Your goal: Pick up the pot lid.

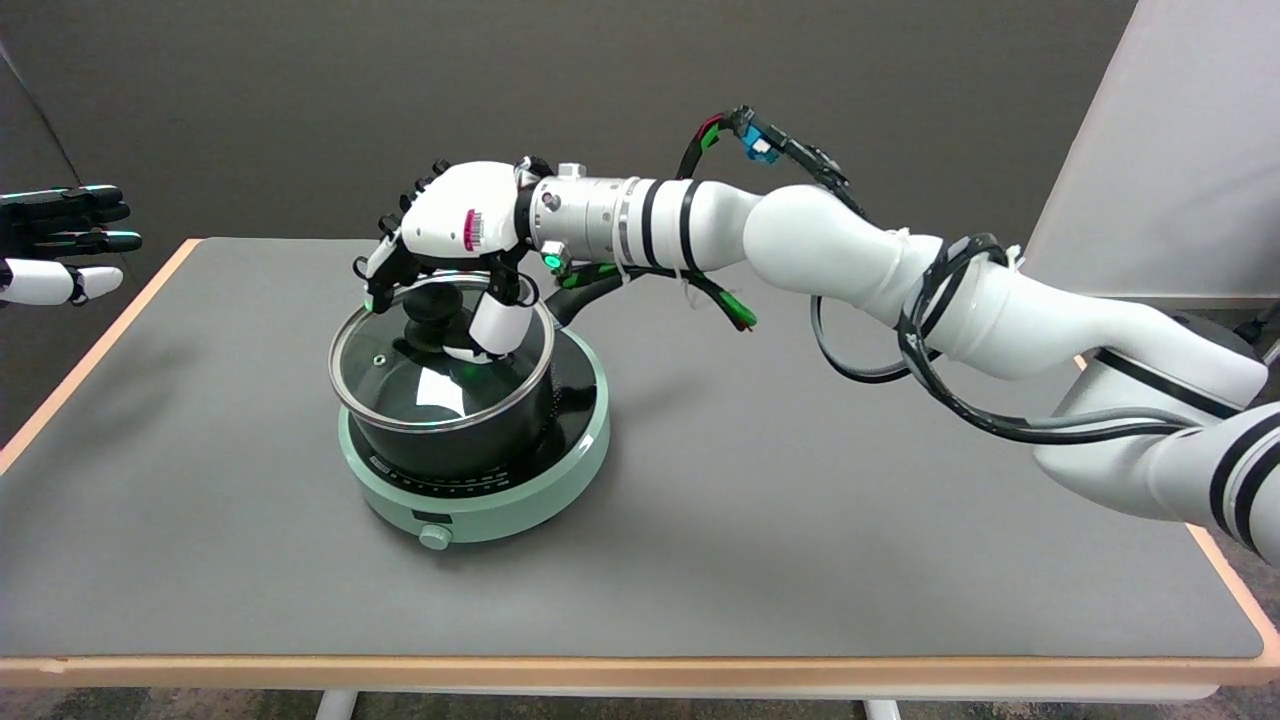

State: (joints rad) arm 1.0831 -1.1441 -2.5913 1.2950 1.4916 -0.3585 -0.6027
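The glass pot lid, with a metal rim and a black knob, sits on a black pot on a pale green induction cooker left of the table's middle. My right hand hovers palm-down just over the lid. Its fingers curl down at the lid's far left rim and its thumb comes down on the glass right of the knob. The knob shows in the gap between them, with neither side closed on it.
The cooker's dial faces the near edge. The pot's black handle sticks out behind, under my wrist. The idle left hand hangs at the upper left. The grey table has a wooden edge.
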